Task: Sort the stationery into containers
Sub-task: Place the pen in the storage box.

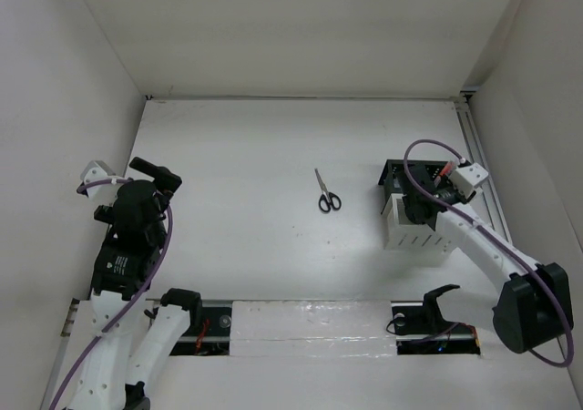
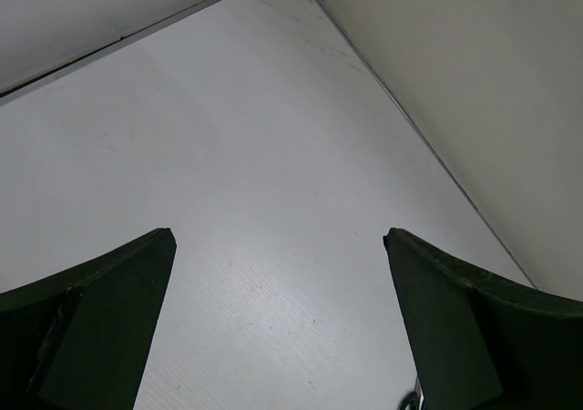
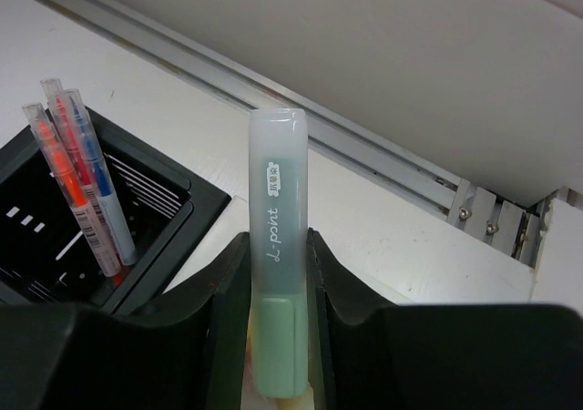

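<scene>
The right gripper (image 3: 276, 251), partly closed, clamps a green marker (image 3: 278, 200) upright, its long axis vertical, over the organizer (image 1: 414, 237), whose black compartment (image 3: 178, 211) of pens (image 3: 77, 169) lies just beside it, while the left gripper (image 2: 278, 323) gapes wide and empty, well apart from the scissors (image 1: 326, 198).

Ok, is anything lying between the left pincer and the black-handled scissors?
Nothing visible: only bare white table separates the open left pincer from the black-handled metal scissors.
</scene>
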You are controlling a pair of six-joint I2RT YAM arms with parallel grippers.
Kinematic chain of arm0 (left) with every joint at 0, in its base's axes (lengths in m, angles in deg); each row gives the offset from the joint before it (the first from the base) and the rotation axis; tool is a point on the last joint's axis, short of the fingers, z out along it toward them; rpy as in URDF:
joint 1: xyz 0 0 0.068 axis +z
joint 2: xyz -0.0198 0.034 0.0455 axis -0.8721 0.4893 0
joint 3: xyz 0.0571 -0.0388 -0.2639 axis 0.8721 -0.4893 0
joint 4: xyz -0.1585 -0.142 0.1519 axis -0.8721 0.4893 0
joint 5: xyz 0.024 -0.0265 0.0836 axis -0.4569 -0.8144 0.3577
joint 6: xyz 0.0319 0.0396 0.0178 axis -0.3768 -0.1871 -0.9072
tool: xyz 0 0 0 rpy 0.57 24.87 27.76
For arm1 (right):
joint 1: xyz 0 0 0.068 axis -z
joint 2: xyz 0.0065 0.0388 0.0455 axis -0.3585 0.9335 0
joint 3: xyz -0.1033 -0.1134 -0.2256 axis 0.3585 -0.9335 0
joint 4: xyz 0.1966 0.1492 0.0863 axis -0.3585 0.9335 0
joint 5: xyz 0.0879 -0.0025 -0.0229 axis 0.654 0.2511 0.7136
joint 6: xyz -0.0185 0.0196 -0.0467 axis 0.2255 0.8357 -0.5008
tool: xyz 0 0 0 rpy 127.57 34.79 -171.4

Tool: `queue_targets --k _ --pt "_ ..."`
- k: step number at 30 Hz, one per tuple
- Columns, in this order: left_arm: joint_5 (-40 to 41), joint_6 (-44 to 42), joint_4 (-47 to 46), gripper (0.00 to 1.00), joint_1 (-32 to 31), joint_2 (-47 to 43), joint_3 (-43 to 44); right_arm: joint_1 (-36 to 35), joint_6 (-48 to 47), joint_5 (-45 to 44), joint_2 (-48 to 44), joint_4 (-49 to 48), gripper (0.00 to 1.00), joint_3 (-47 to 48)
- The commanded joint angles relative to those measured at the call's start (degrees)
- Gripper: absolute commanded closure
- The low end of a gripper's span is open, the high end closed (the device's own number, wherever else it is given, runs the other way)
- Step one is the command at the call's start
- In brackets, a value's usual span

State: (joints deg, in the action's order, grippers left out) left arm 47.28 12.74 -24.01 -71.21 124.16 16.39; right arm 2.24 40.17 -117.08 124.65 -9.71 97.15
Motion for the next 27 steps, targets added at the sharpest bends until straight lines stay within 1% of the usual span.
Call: queue_targets --k 1,7,8,9,10,12,13,15,16,19,20,22,23,24,26,27 --pt "-0.1 -1.4 -1.9 0.01 -0.2 -0.2 -0.2 -1.2 11.6 -4.7 2.8 9.6 1.0 4.2" --pt "-0.1 -1.4 -2.4 0.01 -0.2 -0.2 -0.2 -1.7 21.3 -5.3 6.9 19.3 1.0 7.0" --pt "-0.1 -1.4 -2.4 0.01 -0.2 -0.2 -0.2 -1.7 22.3 -5.8 8.0 20.3 0.98 7.0" --pt "-0.6 -1.4 -2.4 0.01 -0.2 -0.2 -0.2 -2.4 25.0 -5.8 8.6 22.5 0.91 7.6" --pt "-0.6 -1.4 -2.4 0.01 -0.2 -0.2 -0.2 -2.4 26.4 -5.8 8.6 23.7 0.89 7.6" --pt "-0.6 -1.4 -2.4 0.01 -0.2 -0.2 -0.2 -3.1 29.5 -6.3 10.3 25.5 0.89 8.1" --pt "-0.6 -1.4 -2.4 0.01 -0.2 -0.2 -0.2 -3.8 29.5 -6.8 10.4 26.2 0.89 8.8" --pt "-0.6 -1.4 -2.4 0.01 -0.2 -0.2 -0.2 -4.4 33.0 -6.8 11.8 28.2 0.86 8.8" --pt "-0.6 -1.4 -2.4 0.01 -0.2 -0.2 -0.2 -4.4 34.0 -6.8 11.8 29.1 0.86 9.4" --pt "-0.6 -1.4 -2.4 0.01 -0.2 -0.2 -0.2 -4.4 34.5 -6.8 12.9 30.4 0.86 9.9" --pt "-0.6 -1.4 -2.4 0.01 -0.2 -0.2 -0.2 -5.0 35.3 -6.8 13.5 31.0 0.8 9.9" --pt "-0.6 -2.0 -2.4 0.01 -0.2 -0.2 -0.2 -5.0 36.9 -6.8 14.0 31.8 0.78 10.5" --pt "-0.6 -2.0 -2.4 0.01 -0.2 -0.2 -0.2 -5.0 37.9 -7.4 14.6 33.0 0.75 10.5" --pt "-0.6 -2.0 -2.9 0.01 -0.2 -0.2 -0.2 -5.0 38.8 -7.4 14.6 34.4 0.69 10.5" --pt "-1.1 -2.0 -2.9 0.01 -0.2 -0.2 -0.7 -5.0 40.9 -7.4 15.2 35.6 0.66 11.0" --pt "-1.1 -2.0 -2.9 0.01 -0.2 -0.2 -0.7 -5.0 41.8 -7.4 15.2 37.0 0.6 11.0"
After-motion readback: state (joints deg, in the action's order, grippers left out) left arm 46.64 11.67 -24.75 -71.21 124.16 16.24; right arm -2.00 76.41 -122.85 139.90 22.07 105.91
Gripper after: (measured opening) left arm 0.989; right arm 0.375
